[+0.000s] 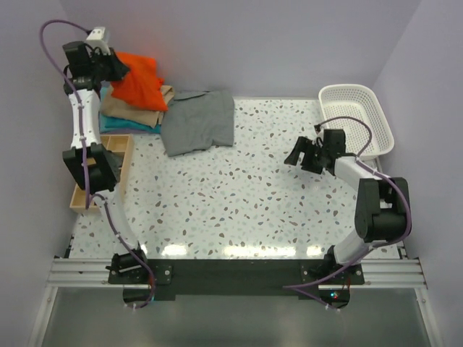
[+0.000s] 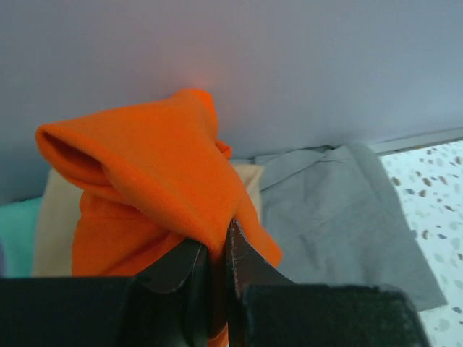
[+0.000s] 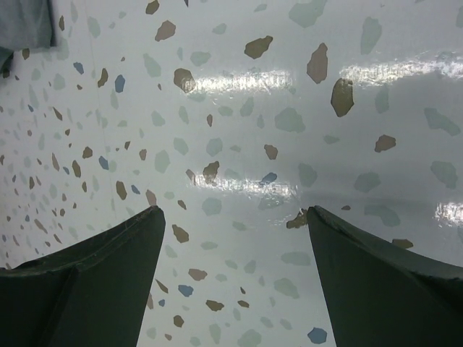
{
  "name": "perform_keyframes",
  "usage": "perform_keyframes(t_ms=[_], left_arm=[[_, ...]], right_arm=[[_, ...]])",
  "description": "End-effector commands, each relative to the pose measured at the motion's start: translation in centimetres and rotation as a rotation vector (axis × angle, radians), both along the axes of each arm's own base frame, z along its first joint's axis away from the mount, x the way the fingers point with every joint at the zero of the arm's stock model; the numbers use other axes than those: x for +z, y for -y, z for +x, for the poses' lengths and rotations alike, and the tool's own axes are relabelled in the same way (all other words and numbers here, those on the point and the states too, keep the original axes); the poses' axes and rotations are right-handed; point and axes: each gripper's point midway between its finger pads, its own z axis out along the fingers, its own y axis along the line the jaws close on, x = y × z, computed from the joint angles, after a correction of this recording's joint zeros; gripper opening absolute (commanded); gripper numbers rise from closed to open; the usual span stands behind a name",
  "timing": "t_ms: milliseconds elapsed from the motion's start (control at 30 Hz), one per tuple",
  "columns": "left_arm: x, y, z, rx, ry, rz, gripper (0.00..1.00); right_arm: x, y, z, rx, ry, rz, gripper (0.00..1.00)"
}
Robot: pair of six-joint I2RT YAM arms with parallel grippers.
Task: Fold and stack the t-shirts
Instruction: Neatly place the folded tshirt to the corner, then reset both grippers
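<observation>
The orange shirt is bunched over the 2 folded shirts at the table's far left corner, pinched in the left gripper; the grey shirt lies beside. The right gripper stands spread, empty. A narrow pinch could slip, dropping it crumpled.
</observation>
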Motion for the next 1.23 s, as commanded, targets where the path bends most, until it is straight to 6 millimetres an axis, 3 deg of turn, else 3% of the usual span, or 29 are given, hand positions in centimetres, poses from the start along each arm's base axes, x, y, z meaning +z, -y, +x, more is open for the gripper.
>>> perform_keyframes(t_ms=[0, 33, 100, 133, 167, 267, 400, 433, 500, 533, 633, 700, 800, 900, 1000, 1100, 1200], left_arm=[[-4.3, -4.5, 0.7, 0.035, -0.055, -0.007, 0.05], [-6.6, -6.0, 0.9, 0.095, -0.097, 0.006, 0.17], [-7.8, -7.5, 1.0, 0.153, -0.103, 0.042, 0.44], [-8.8, -7.9, 0.7, 0.18, -0.124, 0.046, 0.92], [-8.5, -8.2, 0.6, 0.2, -0.127, 0.054, 1.0], [-5.5, -7.8, -0.4, 0.223, -0.077, 0.066, 1.0], [0.5, -6.4, -2.5, 0.225, 0.032, 0.047, 1.0], [2.9, -5.3, -3.6, 0.217, 0.068, 0.047, 1.0], [5.2, -3.8, -4.7, 0.208, 0.103, 0.054, 1.0], [7.3, -2.2, -5.9, 0.199, 0.141, 0.061, 1.0], [10.6, 0.7, -8.3, 0.18, 0.207, 0.087, 1.0], [11.6, 1.3, -9.3, 0.193, 0.237, 0.113, 1.0], [12.3, -0.2, -10.8, 0.3, 0.215, 0.13, 1.0], [14.5, 0.6, -12.4, 0.29, 0.247, 0.112, 1.0], [14.5, 3.3, -14.0, 0.183, 0.268, 0.053, 1.0], [11.9, 8.1, -15.2, 0.035, 0.237, 0.012, 1.0], [10.6, 11.0, -16.3, 0.001, 0.212, -0.005, 1.0]], right_arm=[[0.9, -0.9, 1.6, 0.033, 0.026, 0.031, 0.84], [0.7, -0.9, 1.6, 0.033, 0.018, 0.034, 0.84], [0.3, -0.9, 1.4, 0.037, 0.004, 0.033, 0.84], [0.2, -1.0, 1.2, 0.04, 0.002, 0.034, 0.84], [0.0, -0.9, 1.1, 0.041, 0.0, 0.031, 0.84], [0.0, -1.0, 0.8, 0.051, -0.006, 0.033, 0.84], [0.6, -1.4, 0.8, 0.067, 0.011, 0.049, 0.84], [0.9, -1.5, 0.9, 0.07, 0.016, 0.054, 0.84], [1.1, -1.8, 0.8, 0.08, 0.018, 0.057, 0.84], [1.2, -1.9, 0.7, 0.085, 0.02, 0.058, 0.84], [1.7, -2.4, 0.4, 0.107, 0.029, 0.069, 0.85], [2.1, -2.5, 0.2, 0.115, 0.032, 0.072, 0.85], [2.5, -2.6, -0.2, 0.125, 0.042, 0.073, 0.85], [2.8, -2.7, -0.4, 0.124, 0.05, 0.073, 0.85], [3.1, -3.0, -0.4, 0.13, 0.058, 0.083, 0.85], [3.9, -3.4, -0.5, 0.146, 0.071, 0.077, 0.85], [4.9, -3.4, -0.7, 0.15, 0.111, 0.052, 0.86]])
